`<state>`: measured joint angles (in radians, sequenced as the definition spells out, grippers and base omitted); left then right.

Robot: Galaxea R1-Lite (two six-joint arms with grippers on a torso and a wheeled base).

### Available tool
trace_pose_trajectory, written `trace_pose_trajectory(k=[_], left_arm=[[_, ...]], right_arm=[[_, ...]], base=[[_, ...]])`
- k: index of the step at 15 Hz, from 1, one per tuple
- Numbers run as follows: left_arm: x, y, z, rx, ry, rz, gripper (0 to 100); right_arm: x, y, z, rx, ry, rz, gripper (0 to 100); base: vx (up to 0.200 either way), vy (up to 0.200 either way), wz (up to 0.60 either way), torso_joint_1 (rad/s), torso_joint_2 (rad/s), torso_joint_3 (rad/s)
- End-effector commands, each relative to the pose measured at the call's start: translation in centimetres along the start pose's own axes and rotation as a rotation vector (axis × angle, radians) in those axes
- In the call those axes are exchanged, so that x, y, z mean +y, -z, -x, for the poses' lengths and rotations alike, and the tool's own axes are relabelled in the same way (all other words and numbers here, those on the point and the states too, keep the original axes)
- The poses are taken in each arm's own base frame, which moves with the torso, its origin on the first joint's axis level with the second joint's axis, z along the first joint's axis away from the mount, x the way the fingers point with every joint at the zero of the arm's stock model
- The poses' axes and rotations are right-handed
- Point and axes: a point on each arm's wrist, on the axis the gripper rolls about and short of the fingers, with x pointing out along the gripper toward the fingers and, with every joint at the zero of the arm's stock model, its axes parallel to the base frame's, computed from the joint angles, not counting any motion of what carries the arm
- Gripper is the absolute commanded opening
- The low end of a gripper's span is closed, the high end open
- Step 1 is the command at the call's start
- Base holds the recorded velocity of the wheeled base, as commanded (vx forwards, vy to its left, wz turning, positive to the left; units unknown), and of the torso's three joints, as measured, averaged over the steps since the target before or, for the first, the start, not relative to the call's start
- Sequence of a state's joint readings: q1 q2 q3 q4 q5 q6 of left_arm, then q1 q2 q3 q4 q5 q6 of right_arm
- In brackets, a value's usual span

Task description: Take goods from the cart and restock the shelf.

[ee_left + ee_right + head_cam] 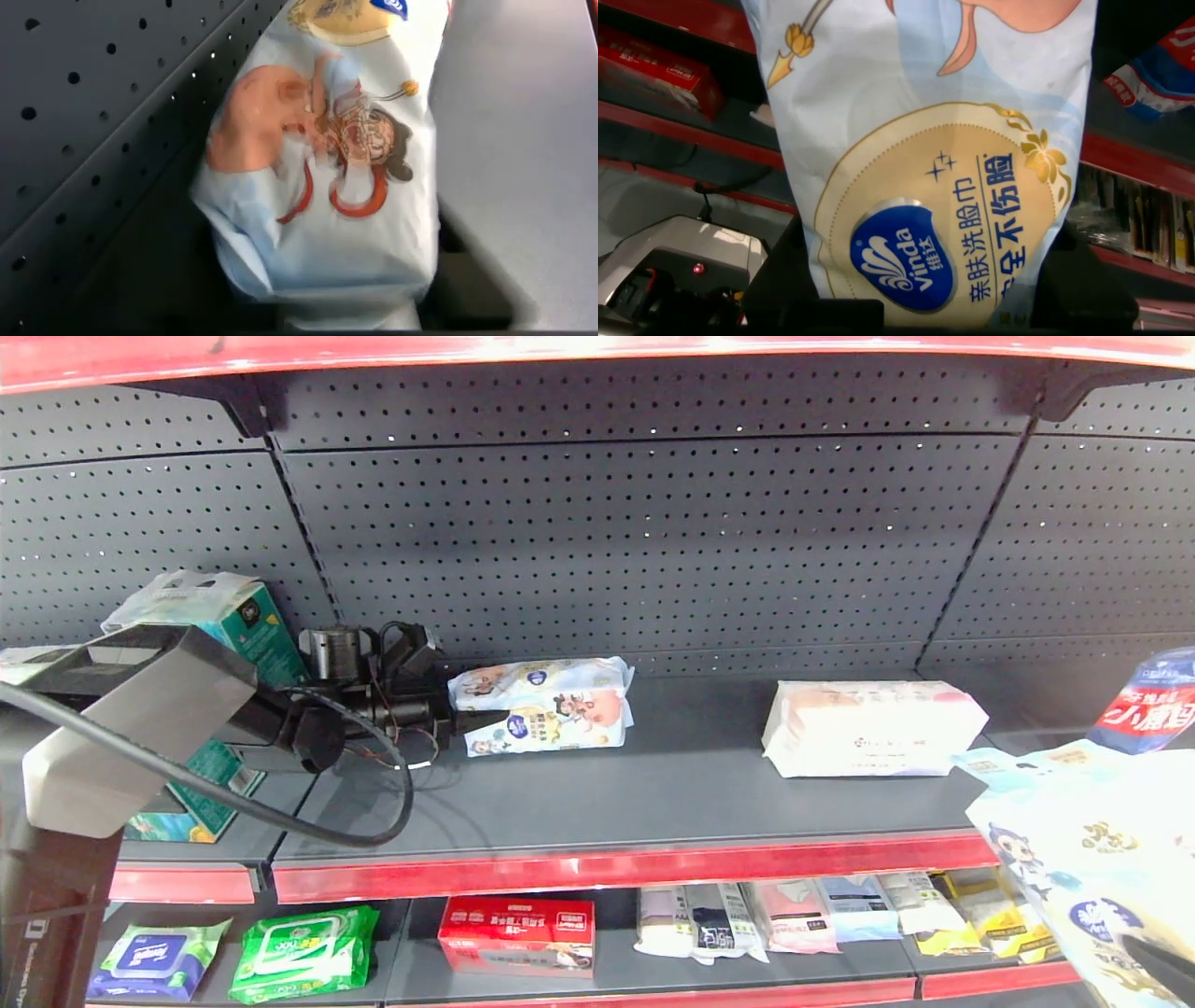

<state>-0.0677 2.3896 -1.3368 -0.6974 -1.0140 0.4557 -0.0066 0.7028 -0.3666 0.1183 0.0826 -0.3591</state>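
A pale blue pack of face towels (541, 705) with a cartoon print lies on the dark shelf (691, 784), close to the perforated back wall. My left gripper (478, 723) is at the pack's left end and shut on it; the left wrist view has the pack (327, 177) squeezed narrow near the camera. My right gripper (1158, 963) is at the lower right, in front of the shelf, shut on a second, similar pack (1092, 859). In the right wrist view that pack (934, 187) stands between dark fingers (1083, 280).
A white tissue pack (873, 726) lies on the shelf's right half. Green boxes (247, 625) stand at the left behind my left arm. A blue and red bag (1153, 700) is at the far right. The lower shelf holds several wipes packs and a red box (518, 933).
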Motion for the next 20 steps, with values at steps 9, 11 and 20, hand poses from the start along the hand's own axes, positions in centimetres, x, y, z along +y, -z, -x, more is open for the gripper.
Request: trace_pose_trajectory(k=[9,11,20], left_arm=[[-2.6,-0.4,1.7,-0.01,-0.01,-0.001,0],[-3.5,-1.3,2.5,-0.01,-0.011,0.028,0],[-5.8,-0.9,4.7,-0.028,-0.04,0.03,0]], right_arm=[[0.0,0.1,-0.2,0.012,-0.007,-0.004,0],[0.1,0.3,-0.2,0.012,-0.007,-0.004,0],[0.1,0.3,-0.3,0.016,-0.013,-0.006,0]], base=[[0.0,0.0,0.0,0.0,0.0,0.0],[0.0,0.0,0.0,0.0,0.0,0.0],[0.0,0.0,0.0,0.0,0.0,0.0]])
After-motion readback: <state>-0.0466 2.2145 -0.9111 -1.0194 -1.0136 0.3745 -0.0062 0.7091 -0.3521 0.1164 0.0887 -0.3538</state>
